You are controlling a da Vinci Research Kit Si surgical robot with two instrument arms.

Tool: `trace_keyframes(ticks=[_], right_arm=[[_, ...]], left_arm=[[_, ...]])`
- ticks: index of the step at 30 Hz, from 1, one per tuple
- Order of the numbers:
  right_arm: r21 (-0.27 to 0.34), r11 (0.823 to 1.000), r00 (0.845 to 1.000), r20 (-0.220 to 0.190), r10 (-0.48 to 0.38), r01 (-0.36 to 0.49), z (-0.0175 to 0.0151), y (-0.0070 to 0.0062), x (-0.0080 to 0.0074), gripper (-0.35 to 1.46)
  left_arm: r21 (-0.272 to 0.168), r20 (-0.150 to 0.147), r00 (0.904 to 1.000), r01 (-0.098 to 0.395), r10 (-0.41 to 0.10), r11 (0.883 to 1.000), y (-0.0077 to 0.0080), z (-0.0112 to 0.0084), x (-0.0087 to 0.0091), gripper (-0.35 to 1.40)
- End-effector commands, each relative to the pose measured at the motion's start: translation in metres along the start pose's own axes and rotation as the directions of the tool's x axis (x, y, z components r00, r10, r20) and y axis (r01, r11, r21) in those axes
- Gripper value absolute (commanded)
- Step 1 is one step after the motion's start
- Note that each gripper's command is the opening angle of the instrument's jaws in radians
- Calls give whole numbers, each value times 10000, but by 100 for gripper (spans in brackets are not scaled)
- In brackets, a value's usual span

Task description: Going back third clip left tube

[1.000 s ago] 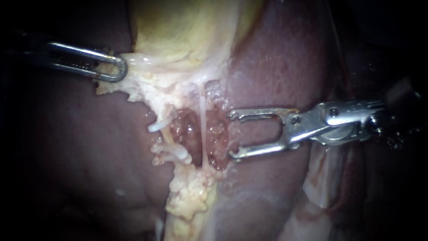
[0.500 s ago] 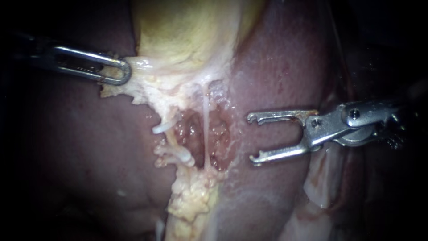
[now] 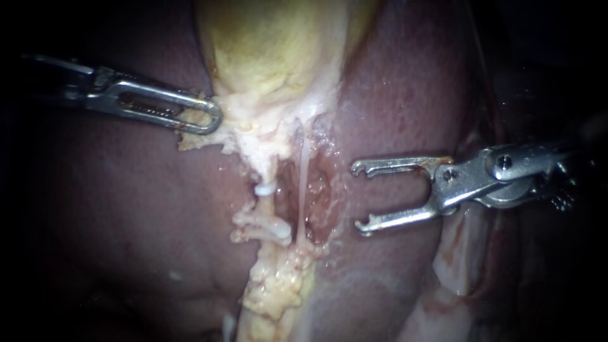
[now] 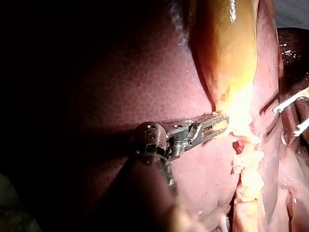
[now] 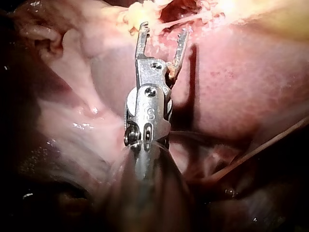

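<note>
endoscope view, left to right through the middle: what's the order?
Left instrument, jaws shut on pale tissue → clipped tube → thin tube → right instrument, jaws open.

upper white clip [image 3: 264, 189] and lower white clip [image 3: 279, 230] on the pale, upright left tube [image 3: 266, 208]

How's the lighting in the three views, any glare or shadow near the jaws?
Endoscope view: light pools on the gallbladder; the left instrument fades into dark toward its shaft. Left wrist view: glare washes out the pale tissue its jaws grip. Right wrist view: the right instrument, jaws open, is well lit and throws a shadow on the liver.
</note>
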Motion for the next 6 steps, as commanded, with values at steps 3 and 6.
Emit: trace_keyframes(ticks=[3, 6], right_arm=[[0, 10000, 10000, 0, 2, -2, 0, -1, 1, 50], [-1, 10000, 10000, 2, -57, 57, 1, -2, 1, 50]], left_arm=[[-4, 2, 10000, 1, -1, 10000, 0, -1, 0, -35], [-5, 3, 10000, 0, 0, 10000, 0, -1, 0, -35]])
